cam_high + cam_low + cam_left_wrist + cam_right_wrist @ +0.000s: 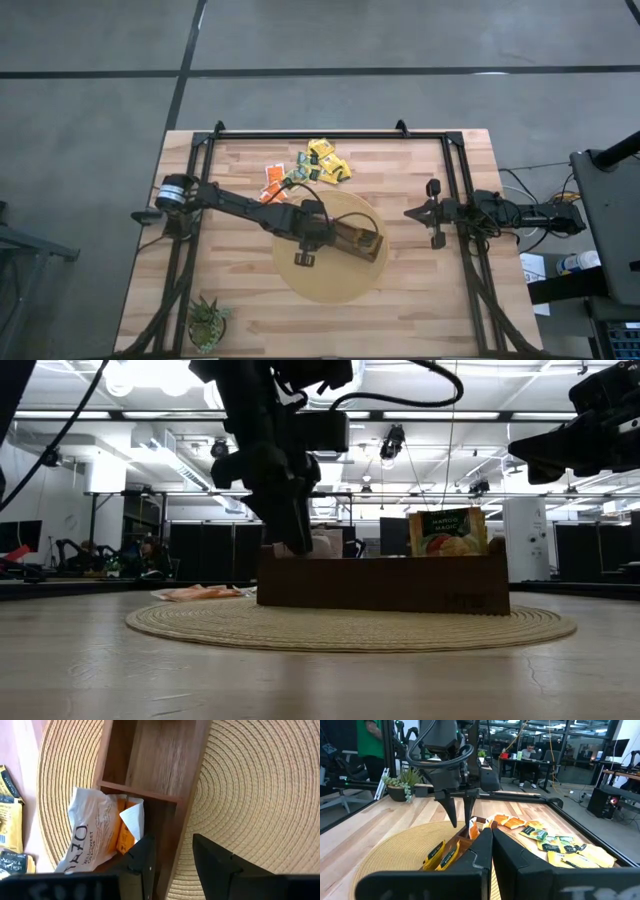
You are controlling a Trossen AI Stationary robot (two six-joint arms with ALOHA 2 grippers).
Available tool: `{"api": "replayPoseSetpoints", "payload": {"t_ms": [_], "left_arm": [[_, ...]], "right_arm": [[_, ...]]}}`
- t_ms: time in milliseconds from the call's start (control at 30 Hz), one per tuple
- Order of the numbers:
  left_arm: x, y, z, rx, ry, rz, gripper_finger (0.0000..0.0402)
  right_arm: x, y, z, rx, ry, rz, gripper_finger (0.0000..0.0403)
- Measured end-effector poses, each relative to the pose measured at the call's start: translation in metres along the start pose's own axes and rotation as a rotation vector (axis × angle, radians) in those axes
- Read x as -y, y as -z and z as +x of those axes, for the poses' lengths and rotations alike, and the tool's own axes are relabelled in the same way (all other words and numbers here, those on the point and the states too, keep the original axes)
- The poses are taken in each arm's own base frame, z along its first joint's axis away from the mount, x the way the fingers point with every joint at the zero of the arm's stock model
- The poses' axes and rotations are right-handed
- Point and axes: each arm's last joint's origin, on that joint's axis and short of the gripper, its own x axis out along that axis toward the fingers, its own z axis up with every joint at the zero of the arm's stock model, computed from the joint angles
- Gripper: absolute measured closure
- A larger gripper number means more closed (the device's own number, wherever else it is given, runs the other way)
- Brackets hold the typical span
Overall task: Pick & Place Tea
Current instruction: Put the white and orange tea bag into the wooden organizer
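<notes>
Both arms matte black, boxy links w/ rounded joint housings. Left arm: silver-grey cylindrical motor cap at base end, black cable looped loose over the wrist. Left hand: two slim tapered black fingers, blade-like, under a bulky black wrist block. Right arm: black, cable bundle along the forearm. Right hand: two broad flat black fingers, smooth faces, faint light markings.
</notes>
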Motion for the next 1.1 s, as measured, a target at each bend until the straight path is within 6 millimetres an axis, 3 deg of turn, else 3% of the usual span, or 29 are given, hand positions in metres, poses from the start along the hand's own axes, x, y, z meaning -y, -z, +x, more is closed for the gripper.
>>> {"api": "replayPoseSetpoints", "payload": {"t_ms": [500, 633, 800, 1100], "left_arm": [[-0.006, 0.017, 0.016, -0.054, -0.004, -0.194, 0.0282], [-0.005, 0.014, 0.013, -0.042, 0.046, -0.238, 0.0309], [-0.002, 0.010, 0.011, -0.035, 0.118, -0.324, 0.0379], [0.013, 0.013, 0.008, -0.070, 0.149, -0.272, 0.0381]], "right_arm": [[0.000, 0.000, 0.000, -0.001, 0.000, 0.000, 0.0394], [0.000, 0.000, 0.000, -0.001, 0.000, 0.000, 0.0394], [0.000, 0.000, 0.000, -0.001, 0.000, 0.000, 0.0394], [0.000, 0.000, 0.000, -0.001, 0.000, 0.000, 0.0394]]}}
